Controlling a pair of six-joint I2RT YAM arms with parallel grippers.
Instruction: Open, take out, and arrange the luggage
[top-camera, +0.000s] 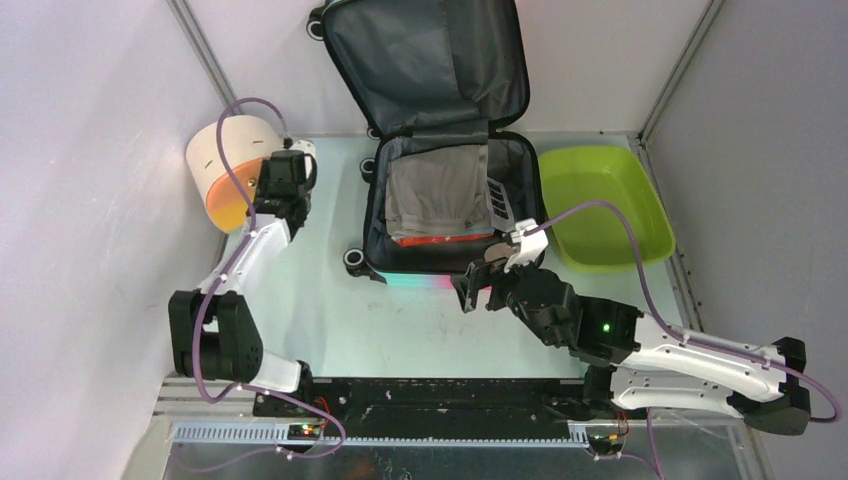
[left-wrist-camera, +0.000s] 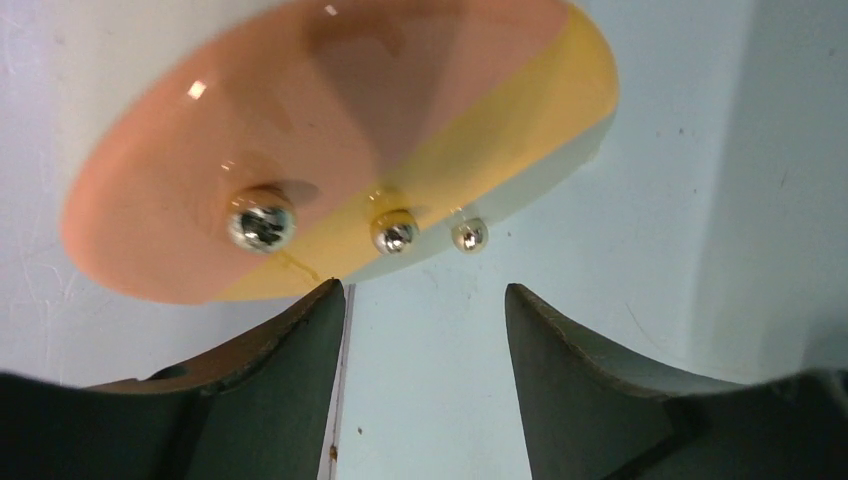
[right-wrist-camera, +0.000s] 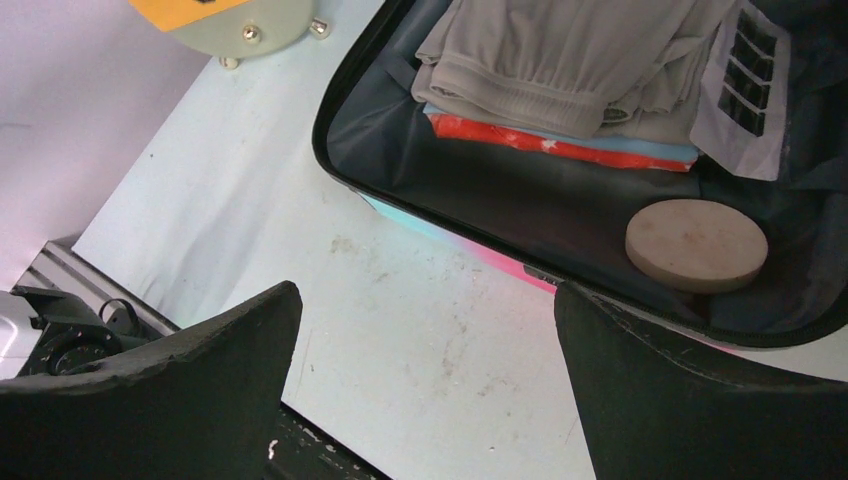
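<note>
Now you are hovering the right end effector (right-wrist-camera: 425, 310), open and empty, beside the luggage (right-wrist-camera: 520, 205); be centring it over the clothes (right-wrist-camera: 560, 60).

An orange-and-yellow round base (left-wrist-camera: 330, 140) fills the upper left of the frame, tilted, with three shiny metal studs (left-wrist-camera: 261, 220) near its lower edge. At the bottom of the frame, the left end effector (left-wrist-camera: 425, 295) stands parted over the pale table (left-wrist-camera: 640, 250), gripping nothing.

The luggage (top-camera: 440, 140) sits between a cylinder (top-camera: 225, 150) on its left and a tub (top-camera: 600, 205) on its right.
</note>
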